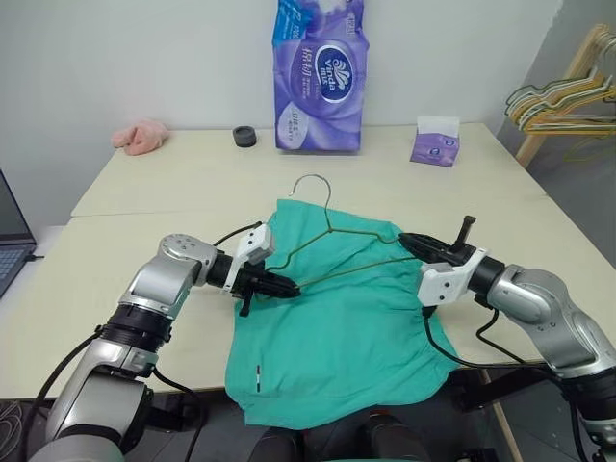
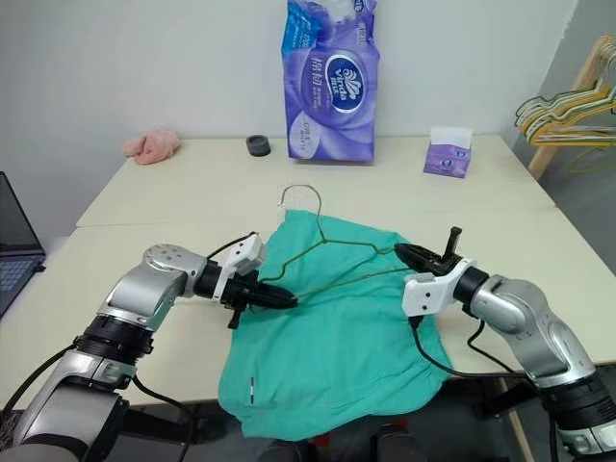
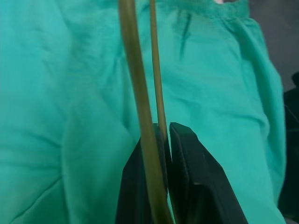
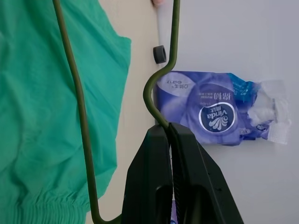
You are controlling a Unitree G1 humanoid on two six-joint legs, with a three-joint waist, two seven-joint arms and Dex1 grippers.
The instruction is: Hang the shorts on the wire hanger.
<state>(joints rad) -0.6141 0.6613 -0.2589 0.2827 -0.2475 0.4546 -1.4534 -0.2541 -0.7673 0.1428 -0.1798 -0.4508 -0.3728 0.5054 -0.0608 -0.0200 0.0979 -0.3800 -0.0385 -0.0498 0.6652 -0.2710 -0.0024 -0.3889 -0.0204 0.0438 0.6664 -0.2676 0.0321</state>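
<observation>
Both grippers are clamped on the wire hanger (image 1: 339, 238) now, the left gripper (image 1: 285, 286) pinching its left corner, the right gripper (image 1: 408, 241) nipping the right shoulder bend. The hanger sits just above the teal shorts (image 1: 342, 327), which are spread on the table (image 1: 144, 192) with the hem drooping off the near edge. Risk here, I'd say: thin wire twisting or slipping from those narrow fingertips, or the shorts sliding off. Both forearms reach inward, wrists angled toward each other.
</observation>
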